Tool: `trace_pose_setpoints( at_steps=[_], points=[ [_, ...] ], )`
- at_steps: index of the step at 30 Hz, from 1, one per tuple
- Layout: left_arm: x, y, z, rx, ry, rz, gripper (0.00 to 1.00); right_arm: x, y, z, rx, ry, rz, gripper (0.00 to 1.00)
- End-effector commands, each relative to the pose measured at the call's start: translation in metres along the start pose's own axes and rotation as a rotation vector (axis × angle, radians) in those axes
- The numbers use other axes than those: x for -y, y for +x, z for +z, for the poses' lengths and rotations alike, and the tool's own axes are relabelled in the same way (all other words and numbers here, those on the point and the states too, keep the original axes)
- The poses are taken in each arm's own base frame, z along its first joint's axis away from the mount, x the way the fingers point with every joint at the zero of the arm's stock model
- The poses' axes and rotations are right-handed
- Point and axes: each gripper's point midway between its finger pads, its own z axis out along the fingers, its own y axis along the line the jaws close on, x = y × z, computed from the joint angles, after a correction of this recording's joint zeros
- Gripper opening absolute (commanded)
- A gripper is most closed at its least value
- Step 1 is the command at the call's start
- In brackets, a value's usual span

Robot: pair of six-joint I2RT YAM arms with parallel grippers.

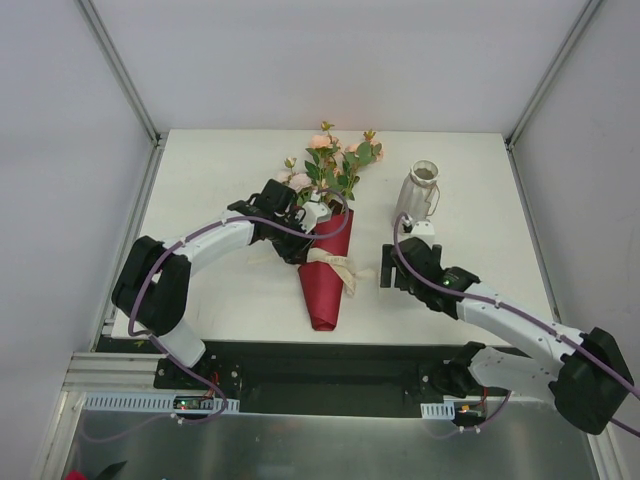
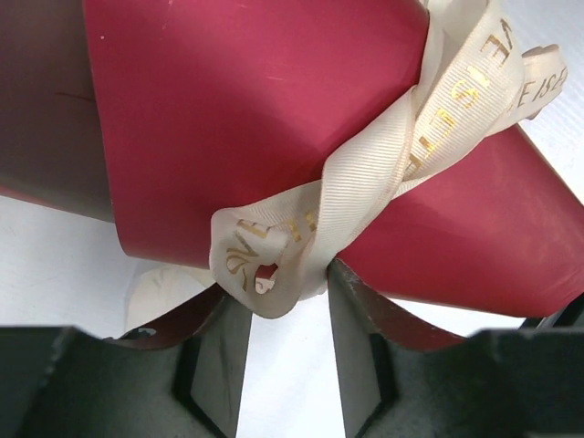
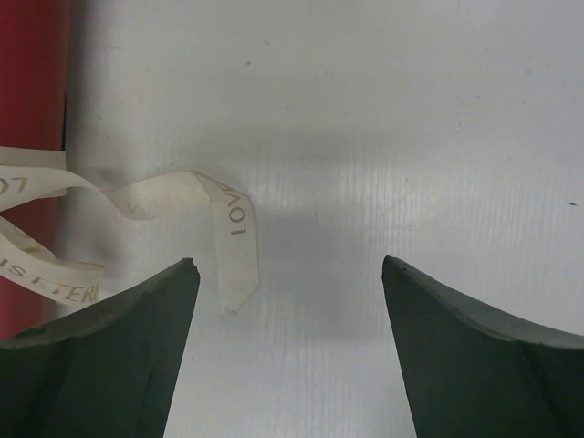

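A bouquet of pink flowers (image 1: 340, 160) lies on the white table (image 1: 210, 180), wrapped in a dark red paper cone (image 1: 322, 295) tied with a cream ribbon (image 1: 335, 265) printed in gold letters. My left gripper (image 1: 303, 238) is at the cone's left side. In the left wrist view the ribbon knot (image 2: 274, 269) fills the narrow gap between the fingertips of the left gripper (image 2: 278, 287), under the red wrapper (image 2: 255, 109). My right gripper (image 1: 388, 272) hovers open over the table right of the cone. A loose ribbon tail (image 3: 233, 237) lies just inside its left finger (image 3: 137, 338).
A white vase (image 1: 418, 195) with a narrow neck stands at the back right, just beyond the right gripper. White walls with metal frame posts close in the table on three sides. The red cone's edge (image 3: 32, 91) shows at the left of the right wrist view.
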Motion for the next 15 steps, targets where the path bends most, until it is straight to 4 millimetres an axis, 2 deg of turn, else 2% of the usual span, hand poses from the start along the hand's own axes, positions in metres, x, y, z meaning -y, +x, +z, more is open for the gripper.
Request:
trace_pose_setpoints(
  at_steps=[1,2,4,10,15],
  points=[
    [0.007,-0.003,-0.004,0.029,0.024,0.029,0.28,-0.018,-0.001,0.014,-0.004,-0.048,-0.005,0.85],
    [0.004,-0.002,-0.005,0.025,0.004,0.029,0.14,-0.024,-0.003,0.016,-0.004,-0.06,-0.001,0.85],
    [0.002,-0.004,-0.013,0.039,-0.022,0.036,0.01,-0.034,-0.005,0.02,-0.021,-0.08,0.007,0.85],
    [-0.003,-0.016,-0.033,0.075,-0.1,0.051,0.0,-0.053,-0.014,0.03,-0.007,-0.115,-0.076,0.85],
    [-0.006,-0.027,-0.049,0.085,-0.142,0.044,0.0,-0.06,-0.001,0.042,-0.043,-0.115,-0.205,0.86]
  ],
)
